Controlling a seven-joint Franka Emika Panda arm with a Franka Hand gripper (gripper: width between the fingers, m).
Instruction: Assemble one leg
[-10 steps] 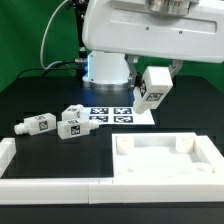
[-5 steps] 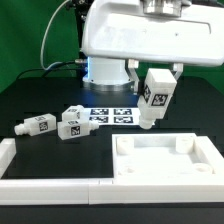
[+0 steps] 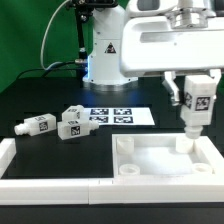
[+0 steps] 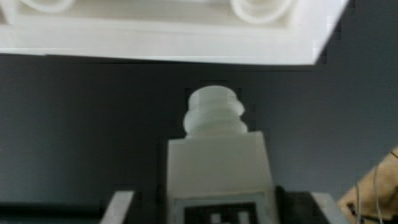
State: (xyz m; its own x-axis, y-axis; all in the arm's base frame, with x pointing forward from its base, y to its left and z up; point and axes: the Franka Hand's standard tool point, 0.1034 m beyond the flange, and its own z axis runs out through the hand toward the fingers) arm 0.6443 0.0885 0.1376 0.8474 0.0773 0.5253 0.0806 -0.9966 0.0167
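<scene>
My gripper (image 3: 197,88) is shut on a white leg (image 3: 195,108) with a black-and-white tag. It holds the leg upright, its rounded end down, just above the far right corner of the white tabletop (image 3: 160,163). In the wrist view the held leg (image 4: 217,150) points toward the tabletop's edge (image 4: 160,40), with the fingers (image 4: 125,205) on both sides of it. Three more legs (image 3: 33,126) (image 3: 70,127) (image 3: 76,110) lie on the table at the exterior view's left.
The marker board (image 3: 115,115) lies flat behind the tabletop. A white rail (image 3: 50,183) runs along the table's front edge and left side. The robot's white base (image 3: 105,50) stands at the back before a green backdrop.
My gripper has carried the leg toward the exterior view's right, from over the marker board to above the tabletop's far right corner. The leg now hangs upright.
</scene>
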